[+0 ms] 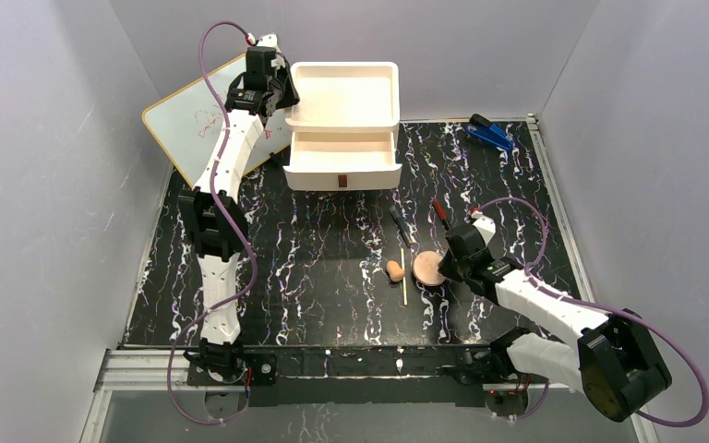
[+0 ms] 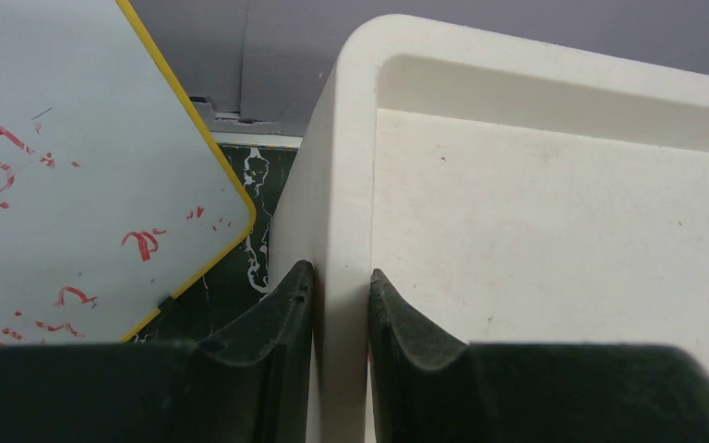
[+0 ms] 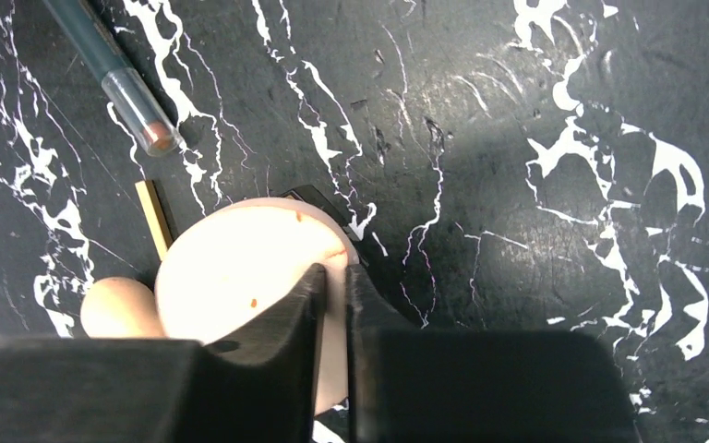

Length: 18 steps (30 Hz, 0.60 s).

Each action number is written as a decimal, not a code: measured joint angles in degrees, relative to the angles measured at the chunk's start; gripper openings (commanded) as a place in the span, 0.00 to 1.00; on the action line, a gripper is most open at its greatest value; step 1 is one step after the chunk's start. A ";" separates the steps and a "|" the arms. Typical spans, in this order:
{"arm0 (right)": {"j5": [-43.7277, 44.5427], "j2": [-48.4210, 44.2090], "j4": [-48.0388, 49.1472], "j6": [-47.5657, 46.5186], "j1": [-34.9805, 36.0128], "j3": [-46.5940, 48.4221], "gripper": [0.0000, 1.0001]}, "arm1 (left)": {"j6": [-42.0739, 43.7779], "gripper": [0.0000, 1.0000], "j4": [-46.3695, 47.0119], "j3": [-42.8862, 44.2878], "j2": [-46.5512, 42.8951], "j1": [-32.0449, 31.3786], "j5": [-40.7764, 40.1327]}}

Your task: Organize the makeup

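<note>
Red whiteboard [image 2: 74, 138] scribbles, unreadable; your left hand [image 2: 342, 288] clamps the drawer box [image 2: 554, 231] wall, right hand [image 3: 333, 279] pinches the pinkish-tan disc [image 3: 231, 272].

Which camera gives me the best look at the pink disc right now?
Right wrist: the pink disc is close up, its edge pinched by the right end effector. Top external shows it small, partly hidden. Left wrist misses it.
</note>
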 measured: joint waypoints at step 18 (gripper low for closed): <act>1.07 -4.26 -9.09 -4.24 0.02 8.85 0.01 | -0.20 0.00 0.02 0.00 0.02 0.02 0.11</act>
